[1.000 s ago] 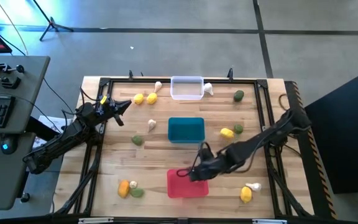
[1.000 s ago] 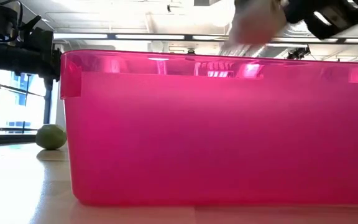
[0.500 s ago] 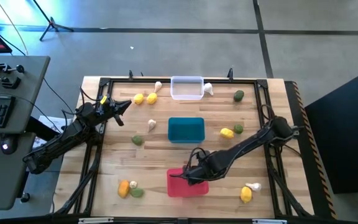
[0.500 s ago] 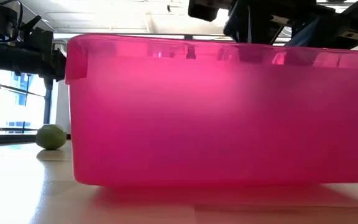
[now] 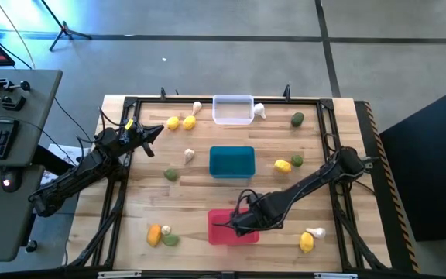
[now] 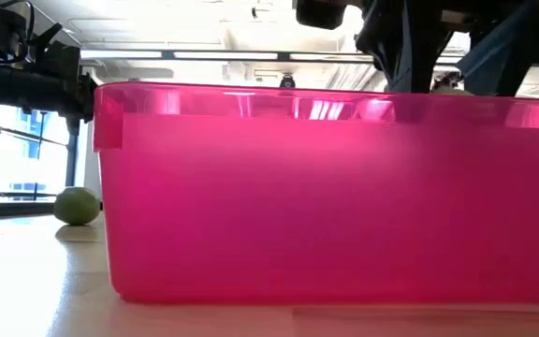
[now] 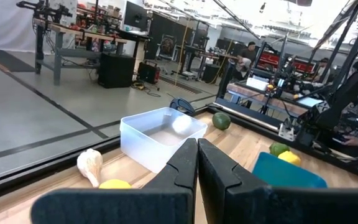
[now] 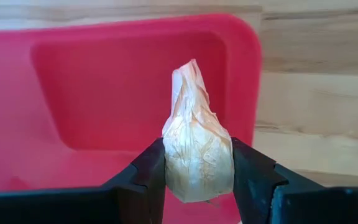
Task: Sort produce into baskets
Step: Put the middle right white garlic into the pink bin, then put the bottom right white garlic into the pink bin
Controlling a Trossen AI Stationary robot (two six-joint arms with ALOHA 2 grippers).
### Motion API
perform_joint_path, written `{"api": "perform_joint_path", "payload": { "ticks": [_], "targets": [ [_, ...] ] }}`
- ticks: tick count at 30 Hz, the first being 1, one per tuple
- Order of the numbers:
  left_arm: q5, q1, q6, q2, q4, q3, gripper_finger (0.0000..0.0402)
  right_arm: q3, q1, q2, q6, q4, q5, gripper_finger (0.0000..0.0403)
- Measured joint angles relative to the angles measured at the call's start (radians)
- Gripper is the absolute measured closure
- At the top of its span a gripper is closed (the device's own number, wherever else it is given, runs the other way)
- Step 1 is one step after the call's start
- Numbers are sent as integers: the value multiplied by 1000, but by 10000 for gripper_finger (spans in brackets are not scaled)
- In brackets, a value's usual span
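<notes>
hiding part of the red basket's (image 8: pixel 73 99) floor, right end effector (image 8: pixel 197 168) pinches garlic bulb (image 8: pixel 196 149).

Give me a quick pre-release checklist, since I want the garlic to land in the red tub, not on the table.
1. Right gripper clamped on the garlic bulb: ok.
2. Gripper over the red tub: ok, tub floor shows behind the bulb.
3. Tub floor free of other pieces: ok where it shows.
4. Tub sitting flat on the table: ok in the low view.
5. Left gripper shut and parked far off: ok.
6. Drop height above the tub: cannot tell.
</notes>
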State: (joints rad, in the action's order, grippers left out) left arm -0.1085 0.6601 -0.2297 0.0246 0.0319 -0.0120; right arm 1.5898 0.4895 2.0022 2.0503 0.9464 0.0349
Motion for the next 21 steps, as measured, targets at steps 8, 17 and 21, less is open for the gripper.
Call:
{"api": "perform_joint_path", "payload": {
  "ticks": [8,17,21],
  "targets": [
    [0,0,15,0,0,0,401,0,-7,0,11,11,4,261],
    [-4,0,14,0,0,0,401,0,-14,10,-15,6,8,213],
    [-4,0,15,0,0,0,401,0,-14,10,-35,-8,8,211]
  ]
}}
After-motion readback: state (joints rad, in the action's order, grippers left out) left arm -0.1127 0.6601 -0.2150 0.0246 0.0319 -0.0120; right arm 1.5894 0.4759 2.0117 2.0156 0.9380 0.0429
